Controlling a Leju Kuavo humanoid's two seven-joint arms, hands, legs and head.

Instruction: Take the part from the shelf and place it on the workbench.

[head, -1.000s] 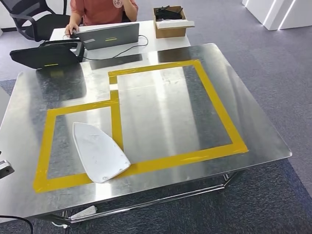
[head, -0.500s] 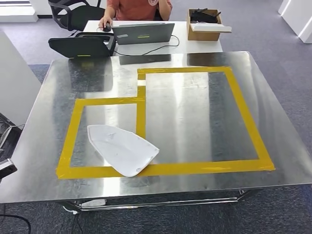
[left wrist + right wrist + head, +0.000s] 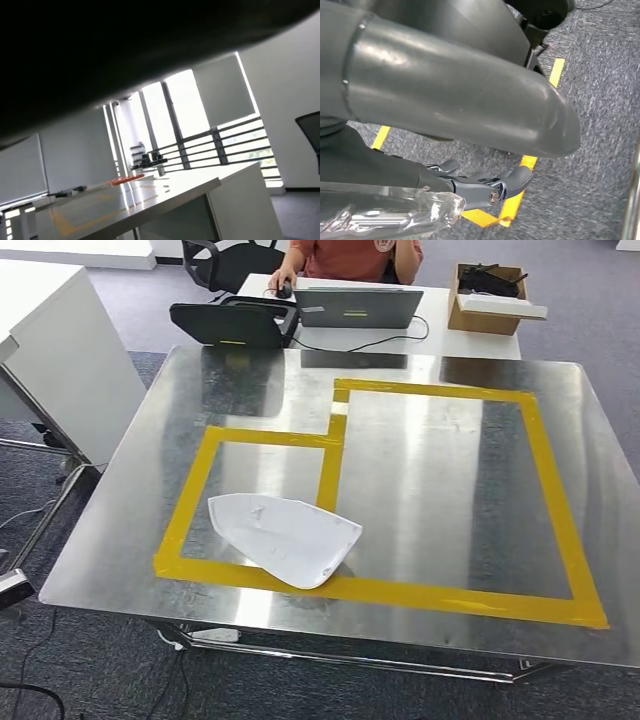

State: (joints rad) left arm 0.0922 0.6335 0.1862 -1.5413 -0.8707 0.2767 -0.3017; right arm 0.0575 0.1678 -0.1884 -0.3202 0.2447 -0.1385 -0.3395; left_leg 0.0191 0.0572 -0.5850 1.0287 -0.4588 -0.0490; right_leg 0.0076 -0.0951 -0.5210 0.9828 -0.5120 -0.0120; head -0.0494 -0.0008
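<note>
Already the white part [image 3: 283,538] lies on the steel surface [image 3: 423,470], straddling the yellow tape outline [image 3: 562,530] at its near edge, so placing looks done and the next move is likely a return toward the shelf. Hanging low over the carpet, the right robot hand [image 3: 482,187] has its fingers loosely apart, holding nothing. Farther back sit laptops [image 3: 355,306] and a person [image 3: 351,258]. Darkness hides the left robot hand; I cannot tell its state.
</note>
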